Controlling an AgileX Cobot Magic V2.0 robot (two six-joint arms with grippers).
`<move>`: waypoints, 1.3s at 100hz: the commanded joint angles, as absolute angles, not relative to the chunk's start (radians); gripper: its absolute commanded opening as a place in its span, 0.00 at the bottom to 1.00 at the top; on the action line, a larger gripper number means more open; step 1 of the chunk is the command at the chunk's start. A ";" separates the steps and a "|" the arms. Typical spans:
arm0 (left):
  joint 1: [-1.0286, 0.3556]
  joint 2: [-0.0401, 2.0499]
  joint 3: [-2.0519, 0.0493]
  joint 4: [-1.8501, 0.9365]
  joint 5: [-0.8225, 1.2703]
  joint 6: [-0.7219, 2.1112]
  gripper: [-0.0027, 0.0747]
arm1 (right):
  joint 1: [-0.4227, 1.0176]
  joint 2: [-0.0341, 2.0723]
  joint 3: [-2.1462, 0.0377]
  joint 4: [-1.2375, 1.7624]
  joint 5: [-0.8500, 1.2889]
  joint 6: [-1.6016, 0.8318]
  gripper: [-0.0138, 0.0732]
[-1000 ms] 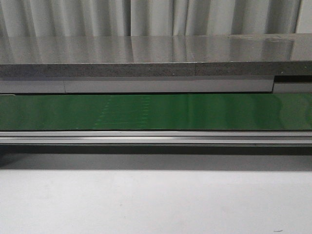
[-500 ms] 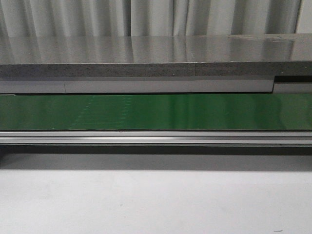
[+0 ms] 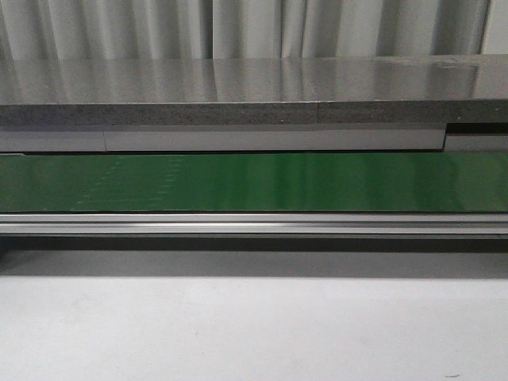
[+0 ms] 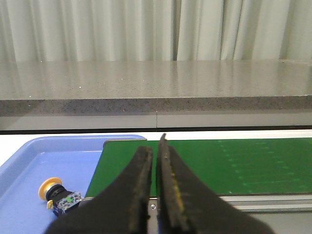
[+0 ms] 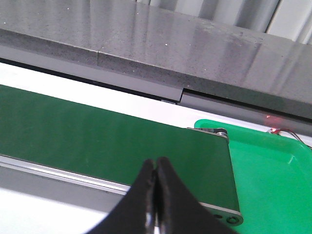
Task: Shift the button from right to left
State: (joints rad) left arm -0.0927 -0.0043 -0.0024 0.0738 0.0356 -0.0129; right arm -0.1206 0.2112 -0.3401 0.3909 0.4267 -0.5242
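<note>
My left claw (image 4: 156, 146) is closed, its two black fingers (image 4: 142, 168) pressed nearly together with only a thin slit between them, and nothing is held there. Just off its left side lies a blue tray (image 4: 29, 156), and in that tray rests the button (image 4: 57, 192), lying on its side with the round yellow cap pointing away from my fingers and the black body with its blue and yellow bits nearer to them. The button is beside my left claw, apart from it and not touched. Ahead of the same claw runs the green belt (image 4: 234, 165), whose end meets the blue tray's edge, and beyond the belt stands a grey stone counter (image 4: 156, 87) with pale curtains (image 4: 146, 29) behind it.

From the front, the belt (image 3: 254, 181) crosses the whole width with a metal rail (image 3: 254, 225) along its near edge and a white table (image 3: 254, 325) in the foreground; neither claw shows there.

My right claw (image 5: 156, 168) is also closed, fingertips touching, gripping nothing. It hangs over the near edge of the belt (image 5: 97, 136), close to the belt's end. Just off its right side sits a green tray (image 5: 273, 170), butted against that end.
</note>
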 commanded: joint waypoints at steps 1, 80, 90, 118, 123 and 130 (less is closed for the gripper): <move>-0.098 -0.041 0.039 0.063 -0.044 -0.026 0.04 | -0.122 0.220 -0.365 0.409 0.356 -0.532 0.08; -0.098 -0.041 0.039 0.063 -0.044 -0.026 0.04 | -0.122 0.220 -0.365 0.409 0.356 -0.532 0.08; -0.098 -0.041 0.039 0.063 -0.044 -0.026 0.04 | -0.122 0.220 -0.365 0.404 0.351 -0.532 0.08; -0.098 -0.041 0.039 0.063 -0.044 -0.026 0.04 | -0.043 0.169 -0.330 0.244 0.326 -0.358 0.08; -0.098 -0.041 0.039 0.063 -0.044 -0.026 0.04 | -0.024 0.156 -0.314 0.170 0.303 -0.273 0.08; -0.098 -0.041 0.039 0.063 -0.044 -0.026 0.04 | -0.007 0.136 -0.286 0.080 0.263 -0.166 0.08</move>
State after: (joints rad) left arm -0.0927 -0.0043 -0.0024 0.0733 0.0356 -0.0129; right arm -0.0282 0.1467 -0.2871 0.2019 0.3900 -0.3107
